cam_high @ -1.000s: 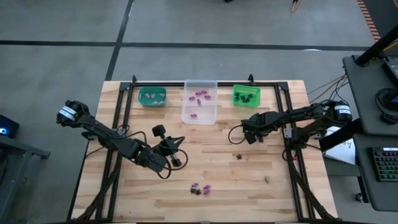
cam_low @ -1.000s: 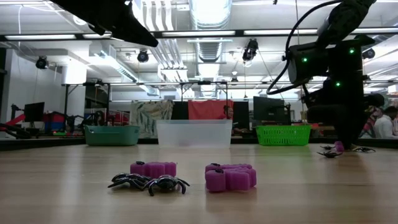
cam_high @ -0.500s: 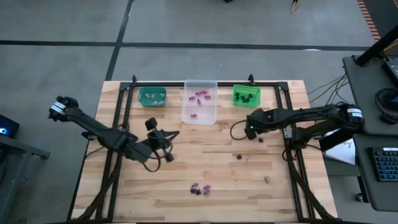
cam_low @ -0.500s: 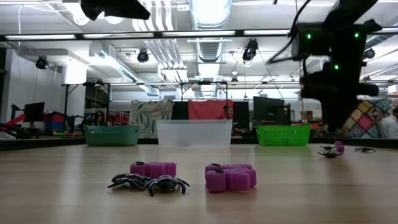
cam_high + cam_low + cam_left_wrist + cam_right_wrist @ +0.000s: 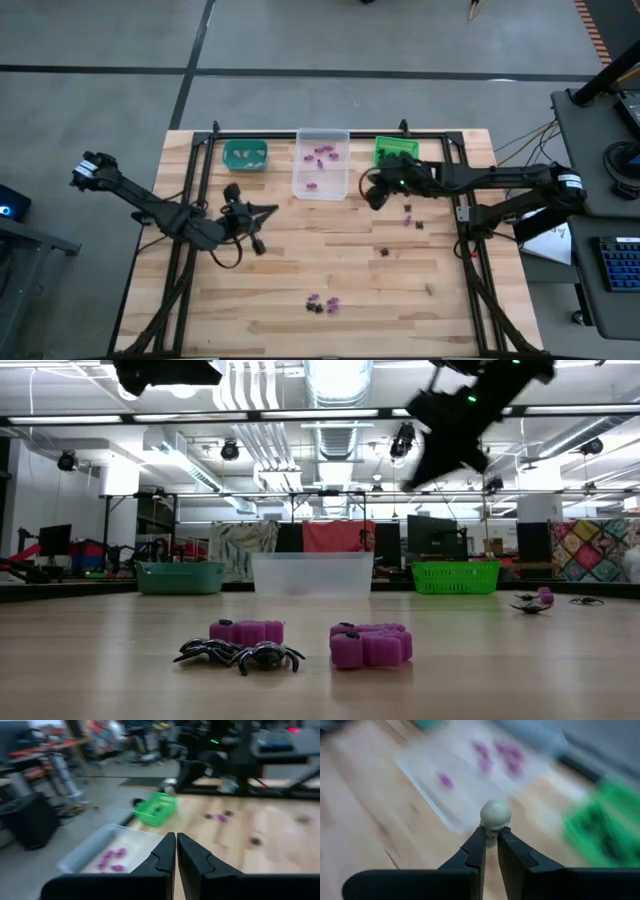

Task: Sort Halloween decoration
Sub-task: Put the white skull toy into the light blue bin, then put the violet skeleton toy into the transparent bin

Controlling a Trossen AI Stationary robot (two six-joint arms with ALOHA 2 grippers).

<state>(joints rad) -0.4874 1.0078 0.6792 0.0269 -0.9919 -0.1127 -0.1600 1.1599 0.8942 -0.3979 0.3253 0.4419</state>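
My right gripper (image 5: 491, 834) is shut on a pale beige round trinket (image 5: 495, 814). In the high view it (image 5: 370, 192) hangs above the table between the clear bin (image 5: 321, 163) and the green bin (image 5: 396, 152). My left gripper (image 5: 176, 840) is shut with nothing in it, raised over the table's left half (image 5: 266, 210). Purple trinkets (image 5: 371, 644) and black spiders (image 5: 240, 653) lie near the front edge. More small pieces (image 5: 408, 215) lie on the right half. My right gripper pinches the beige trinket's lower end (image 5: 492, 829) between its two fingertips, only at their free ends. The round body stands out beyond the fingers, lifted clear of the table. The fingers slant downward toward the clear bin.
A teal bin (image 5: 245, 154) stands at the far left and holds pale pieces. The clear bin holds purple pieces and the green bin black ones. A lone piece (image 5: 430, 288) lies near the right front. Black rails (image 5: 460, 200) run along the table's sides.
My right gripper has risen from the table on the right half and swung toward the clear bin, tipping up from a steep downward point. My left gripper has drawn back toward the table's left edge and risen, staying shut.
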